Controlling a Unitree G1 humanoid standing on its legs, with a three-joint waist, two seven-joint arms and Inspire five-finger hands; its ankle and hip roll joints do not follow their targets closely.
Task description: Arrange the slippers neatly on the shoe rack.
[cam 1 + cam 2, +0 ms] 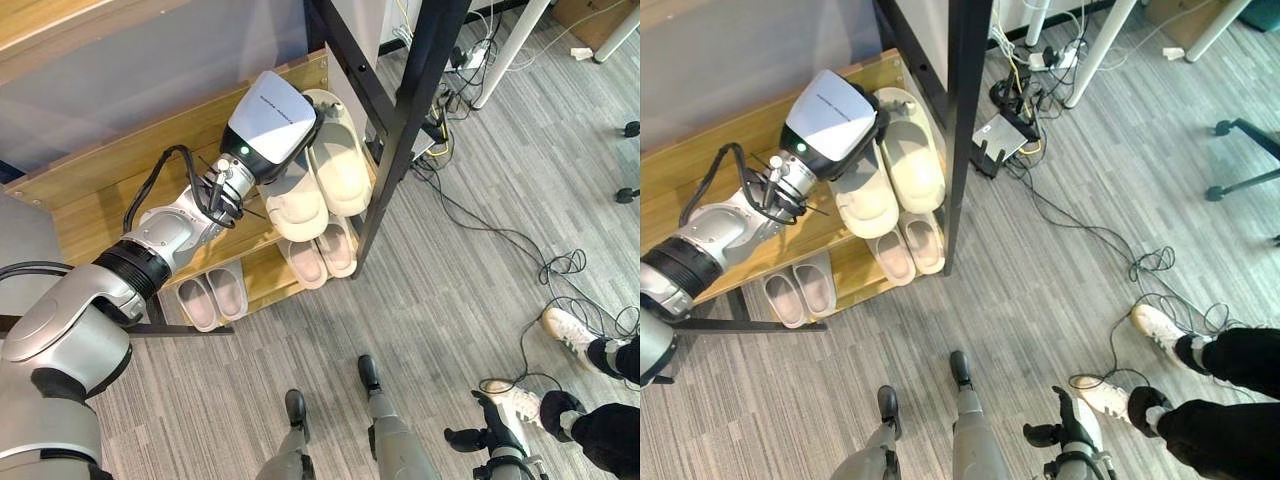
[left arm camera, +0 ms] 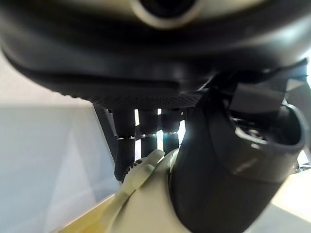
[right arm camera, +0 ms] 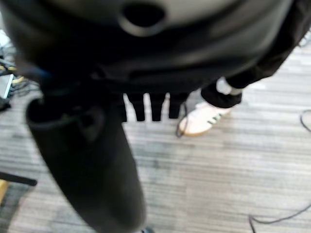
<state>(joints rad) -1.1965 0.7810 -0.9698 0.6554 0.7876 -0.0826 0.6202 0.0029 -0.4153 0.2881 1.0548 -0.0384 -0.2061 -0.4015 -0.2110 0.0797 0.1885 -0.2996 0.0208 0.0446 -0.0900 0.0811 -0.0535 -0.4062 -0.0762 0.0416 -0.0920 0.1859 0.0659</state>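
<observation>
While the left hand point(image 1: 268, 125) sits over the heel end of the cream slippers point(image 1: 320, 170) on the top shelf of the shoe rack point(image 1: 120, 165), its wrist view shows fingers point(image 2: 148, 133) reaching down past the cream foam and a thumb alongside; whether they clamp it or just press, cannot tell. Right hand point(image 1: 1072, 432) hangs low near the floor, fingers relaxed and straight in its wrist view, holding nothing.

Count: one cream pair on the top shelf, side by side and touching, toes overhanging the front edge. Two more pairs on the lower shelf: a beige pair point(image 1: 322, 255) under the cream one, a pinkish pair point(image 1: 213, 295) further left. Six slippers total, one rack.

Handling guess: moulded foam, light, soft but springy, so it deforms under a pinch and may pop out. Surface looks smooth, possibly slippery. Best hold is probably across the strap or pinching the heel rim; pushing from the heel should slide them flat.

Person's white sneakers point(image 1: 565, 325) and loose floor cables point(image 1: 500, 235) sit well apart from the rack.
</observation>
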